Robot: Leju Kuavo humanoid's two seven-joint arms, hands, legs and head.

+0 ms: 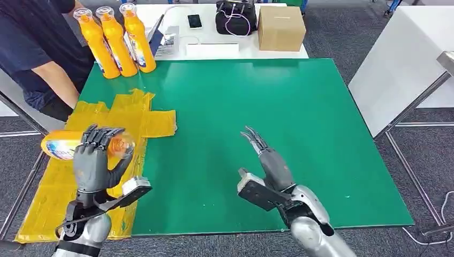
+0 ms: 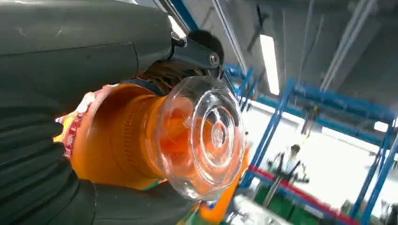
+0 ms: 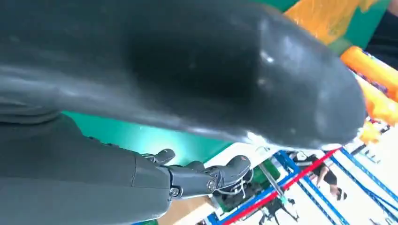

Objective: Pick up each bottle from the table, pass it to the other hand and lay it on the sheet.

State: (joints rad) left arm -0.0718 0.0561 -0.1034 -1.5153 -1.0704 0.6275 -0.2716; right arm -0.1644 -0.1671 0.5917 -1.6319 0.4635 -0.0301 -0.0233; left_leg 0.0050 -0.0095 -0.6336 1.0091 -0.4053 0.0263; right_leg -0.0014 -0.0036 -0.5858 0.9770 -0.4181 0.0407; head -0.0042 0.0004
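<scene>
Covering the table's left edge, a yellow sheet (image 1: pixel 80 176) is seen on the green mat (image 1: pixel 257 134) | three bottles (image 1: pixel 115 40) are stood upright at the far-left corner | one bottle (image 1: pixel 61 145) is gripped sideways above the sheet by the left hand (image 1: pixel 96 158) | the right hand (image 1: pixel 265 155) is held empty, fingers extended.

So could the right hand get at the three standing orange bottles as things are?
Probably yes. The right hand is open and holds nothing, and bare green mat lies between it and the three orange bottles at the far left corner.

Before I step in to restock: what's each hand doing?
Left hand: holding an orange bottle on its side above the yellow sheet.
Right hand: open, holding nothing.
</scene>
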